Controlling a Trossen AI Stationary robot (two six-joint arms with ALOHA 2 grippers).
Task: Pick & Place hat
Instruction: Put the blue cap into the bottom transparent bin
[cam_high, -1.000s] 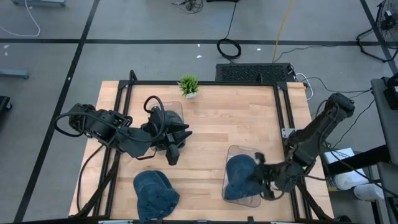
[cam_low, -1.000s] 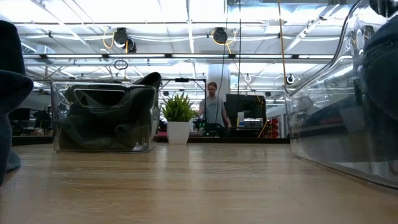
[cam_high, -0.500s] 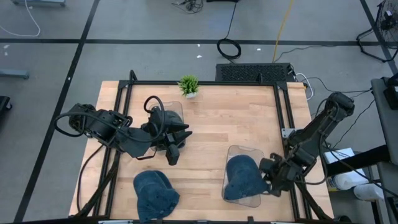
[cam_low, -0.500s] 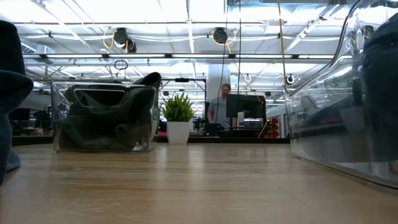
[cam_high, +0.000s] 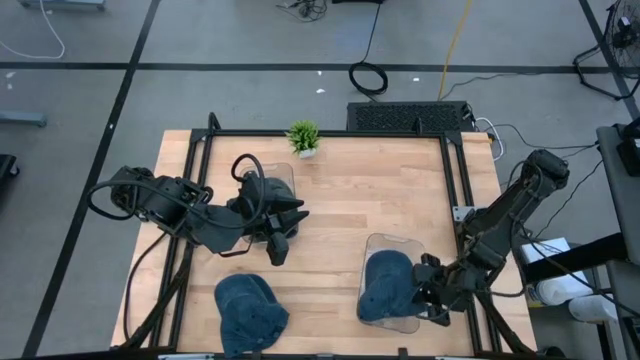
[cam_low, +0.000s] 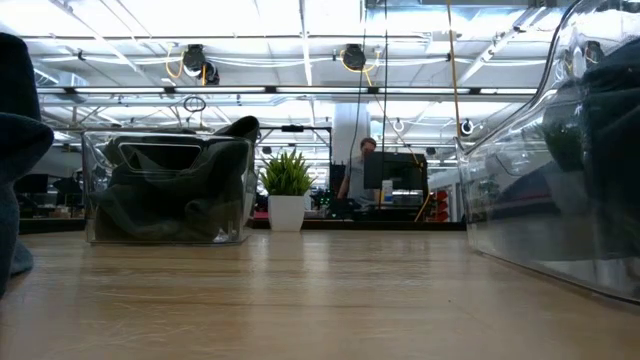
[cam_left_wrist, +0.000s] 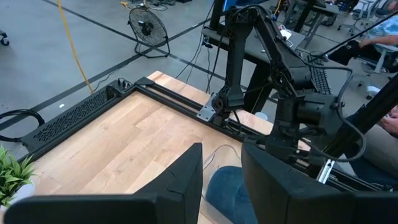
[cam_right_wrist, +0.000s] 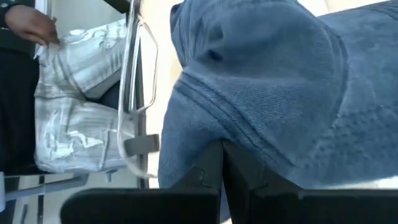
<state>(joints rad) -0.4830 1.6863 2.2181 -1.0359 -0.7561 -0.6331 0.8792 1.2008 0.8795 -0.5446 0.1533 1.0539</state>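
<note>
High view: right gripper (cam_high: 428, 293) fingers pinch the hat (cam_high: 388, 285) in its clear bin (cam_high: 372, 246); left fingers parted.

Wooden table with 2 clear bins, 3 hats and 1 plant

The light wood table (cam_high: 340, 200), edged by a black frame, carries a small potted plant (cam_high: 303, 138) at the middle of its far edge. 1 clear bin (cam_high: 275, 185) stands on the left half, under the left arm. A 2nd clear bin (cam_high: 372, 250) stands near the front right and holds a blue hat (cam_high: 388, 287). Another blue hat (cam_high: 249, 310) lies straight on the wood at the front left, well apart from the right bin.
</note>
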